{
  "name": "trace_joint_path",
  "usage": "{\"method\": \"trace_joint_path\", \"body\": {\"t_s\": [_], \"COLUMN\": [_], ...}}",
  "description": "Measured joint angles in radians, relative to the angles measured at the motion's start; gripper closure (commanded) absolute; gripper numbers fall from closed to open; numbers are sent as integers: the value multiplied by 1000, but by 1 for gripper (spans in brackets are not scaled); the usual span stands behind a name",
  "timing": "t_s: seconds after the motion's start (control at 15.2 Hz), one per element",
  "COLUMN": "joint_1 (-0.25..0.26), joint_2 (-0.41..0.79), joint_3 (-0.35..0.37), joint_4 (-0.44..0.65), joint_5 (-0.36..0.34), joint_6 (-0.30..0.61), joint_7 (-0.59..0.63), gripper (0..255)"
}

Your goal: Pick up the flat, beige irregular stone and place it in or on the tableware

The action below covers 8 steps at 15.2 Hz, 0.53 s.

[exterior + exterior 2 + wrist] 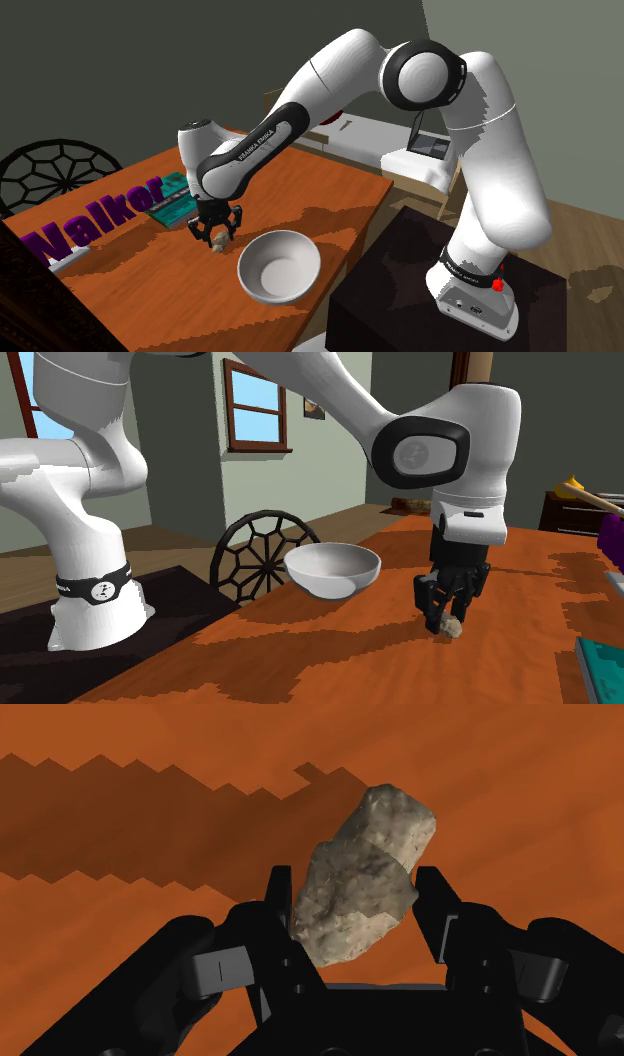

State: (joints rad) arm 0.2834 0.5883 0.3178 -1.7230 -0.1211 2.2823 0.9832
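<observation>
A beige, rough, irregular stone [362,874] sits between the black fingers of my gripper [355,899], which is shut on it, both pads pressing its sides. In the shoulder view the gripper [215,236] points straight down over the orange wooden table [330,195], with the stone [217,244] at its tips, at or just above the tabletop. A white bowl [279,264] stands close by, toward the shoulder view's right. In the second exterior view the stone [451,628] pokes out below the gripper [447,614], and the bowl [333,578] stands to that view's left.
A teal box [172,201] and purple "Walker" lettering [95,217] lie beyond the gripper toward the shoulder view's left. A round black wire chair back [52,170] stands past the table's edge. The dark stand [400,290] is beside the bowl. A white bed with a laptop [430,147] is behind.
</observation>
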Motion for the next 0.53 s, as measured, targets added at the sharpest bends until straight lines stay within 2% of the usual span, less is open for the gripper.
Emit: {"method": "trace_joint_path", "body": {"t_s": [0.53], "joint_1": [-5], "joint_2": [-26], "joint_3": [6], "joint_4": [2], "joint_5": [8], "joint_6": [-27], "joint_7": [-3], "gripper": [255]}}
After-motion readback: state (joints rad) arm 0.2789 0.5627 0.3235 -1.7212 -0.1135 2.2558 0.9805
